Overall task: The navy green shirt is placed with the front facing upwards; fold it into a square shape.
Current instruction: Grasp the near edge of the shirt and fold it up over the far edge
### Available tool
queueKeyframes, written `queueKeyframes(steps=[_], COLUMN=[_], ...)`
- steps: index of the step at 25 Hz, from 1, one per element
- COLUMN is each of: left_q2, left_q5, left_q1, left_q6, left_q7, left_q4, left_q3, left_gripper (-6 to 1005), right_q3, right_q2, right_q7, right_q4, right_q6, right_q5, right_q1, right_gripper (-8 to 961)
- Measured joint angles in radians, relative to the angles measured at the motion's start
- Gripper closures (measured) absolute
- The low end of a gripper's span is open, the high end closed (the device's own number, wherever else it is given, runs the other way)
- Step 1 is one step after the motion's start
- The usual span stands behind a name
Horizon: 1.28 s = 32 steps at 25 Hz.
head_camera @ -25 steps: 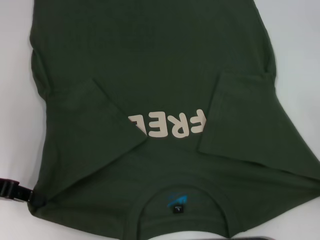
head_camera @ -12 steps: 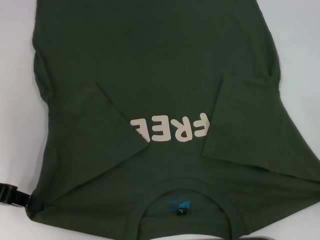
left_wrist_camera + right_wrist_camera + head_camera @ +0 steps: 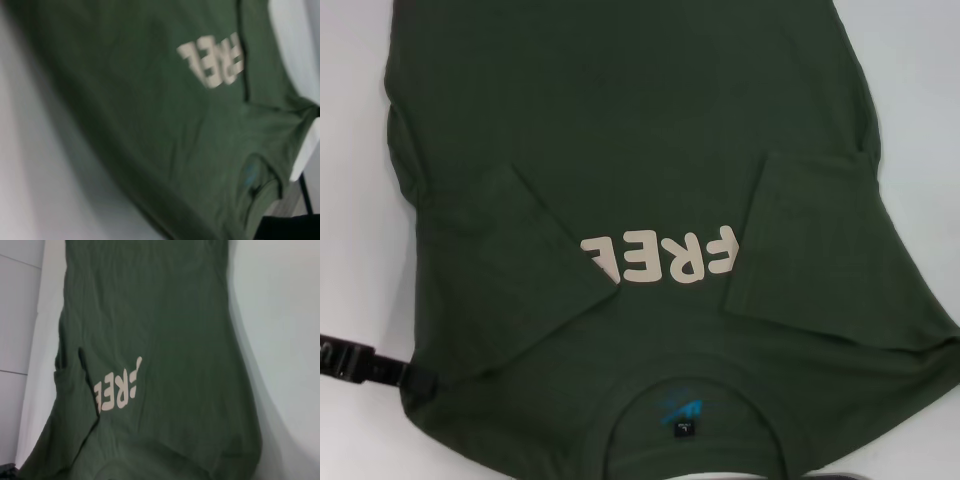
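Head view: the navy green shirt (image 3: 640,200) lies face up on the white table (image 3: 920,90), both sleeves folded in over the chest, body fold still to come. The left gripper (image 3: 380,368) sits at the near left shoulder corner; it grips the cloth. Left wrist view: shirt, table and the right gripper's tip. Right wrist view: shirt, table and the left gripper's tip, right gripper unseen.

The navy green shirt (image 3: 650,180) lies front-up on the white surface (image 3: 920,90), both sleeves folded inward over its "FREE" lettering (image 3: 658,256). The left end effector (image 3: 405,375) touches the shirt's near-left shoulder corner.
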Motion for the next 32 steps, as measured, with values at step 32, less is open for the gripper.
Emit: queueKeyframes(steps=[32], left_q2=[0.044], left_q5=[-0.371], left_q1=[-0.249], left_q6=[-0.420], left_q7=[-0.109], left_q4=[-0.106], left_q3=[-0.013], left_gripper=[939], right_q3=[0.023], right_q2=[-0.037], right_q7=[0.078], right_q4=[0.003], right_q6=[0.208], right_q5=[0.014], right_q1=[0.415], right_gripper=[911])
